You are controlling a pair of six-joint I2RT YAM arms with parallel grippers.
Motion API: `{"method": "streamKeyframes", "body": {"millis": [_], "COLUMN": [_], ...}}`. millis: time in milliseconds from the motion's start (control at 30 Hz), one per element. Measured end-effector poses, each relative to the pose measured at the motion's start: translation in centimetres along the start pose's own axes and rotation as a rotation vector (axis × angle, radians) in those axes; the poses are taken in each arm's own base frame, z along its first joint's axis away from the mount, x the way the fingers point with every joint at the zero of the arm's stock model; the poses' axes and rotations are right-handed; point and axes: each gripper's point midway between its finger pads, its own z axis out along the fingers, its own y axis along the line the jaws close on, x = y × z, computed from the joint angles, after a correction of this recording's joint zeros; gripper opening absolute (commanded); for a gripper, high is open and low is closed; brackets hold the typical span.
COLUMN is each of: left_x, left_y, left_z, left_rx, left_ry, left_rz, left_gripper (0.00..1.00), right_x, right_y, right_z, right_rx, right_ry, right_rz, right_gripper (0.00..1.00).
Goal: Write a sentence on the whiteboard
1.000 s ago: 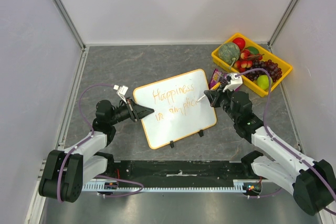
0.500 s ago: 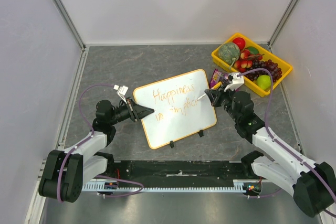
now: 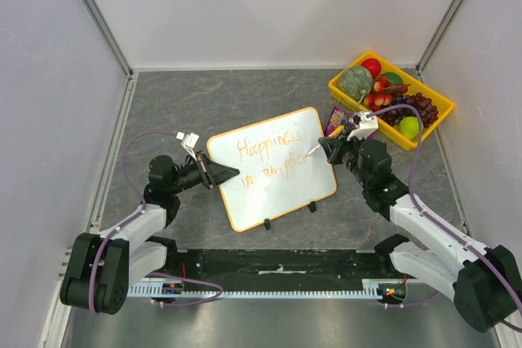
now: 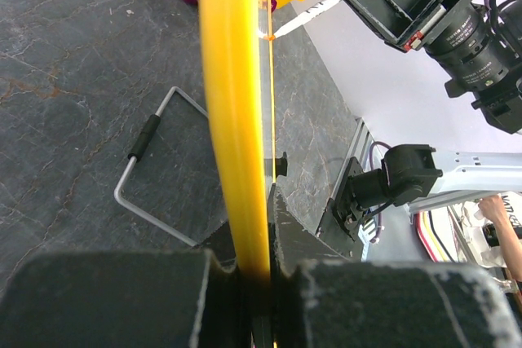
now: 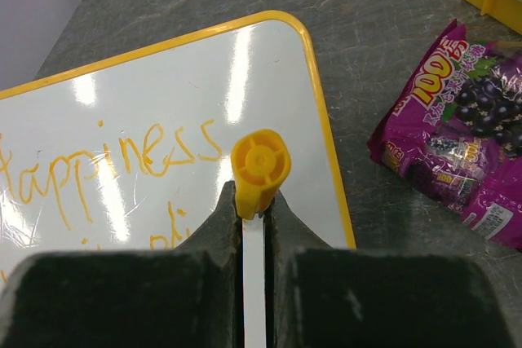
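The whiteboard (image 3: pixel 281 189) with its orange-yellow rim lies tilted on the grey table, two black clips on its near edge. The sentence (image 3: pixel 271 157) runs in orange cursive in two lines; "Happiness" (image 5: pixel 122 156) is readable in the right wrist view. My left gripper (image 3: pixel 229 173) is shut on the board's left rim (image 4: pixel 232 103); the jaws (image 4: pixel 256 230) pinch it edge-on. My right gripper (image 3: pixel 325 149) is shut on a white marker (image 5: pixel 254 283) with a yellow end cap (image 5: pixel 261 167). The marker's tip (image 3: pixel 308 153) rests at the right end of the second line.
A yellow tray (image 3: pixel 341 93) of toy fruit stands at the back right. A purple snack bag (image 5: pixel 465 144) lies just right of the board, also seen from above (image 3: pixel 334 120). A wire stand (image 4: pixel 151 169) shows under the board. Walls close in on three sides.
My right gripper with the marker has shifted slightly toward the far side at the end of the second line. The left arm and the board have not moved.
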Motion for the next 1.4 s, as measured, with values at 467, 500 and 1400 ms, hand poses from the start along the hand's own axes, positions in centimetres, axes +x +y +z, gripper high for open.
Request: {"method": "streamKeyframes", "body": {"millis": [467, 500, 1400], "left_x": [0.0, 0.0, 0.0], "left_y": [0.0, 0.0, 0.0], "left_z": [0.0, 0.0, 0.0], "left_rx": [0.001, 0.003, 0.000], "left_ry": [0.000, 0.001, 0.000], "left_rz": [0.002, 0.003, 0.000], "left_gripper": [0.02, 0.02, 0.02], "right_x": [-0.6, -0.7, -0.9], "right_y": [-1.3, -1.4, -0.3], "right_z": [-0.3, -0.4, 0.6], "right_rx": [0.068, 0.068, 0.020], "right_ry": [-0.011, -0.012, -0.002], "right_rz": [-0.021, -0.021, -0.014], "right_gripper": [0.00, 0.00, 0.00]}}
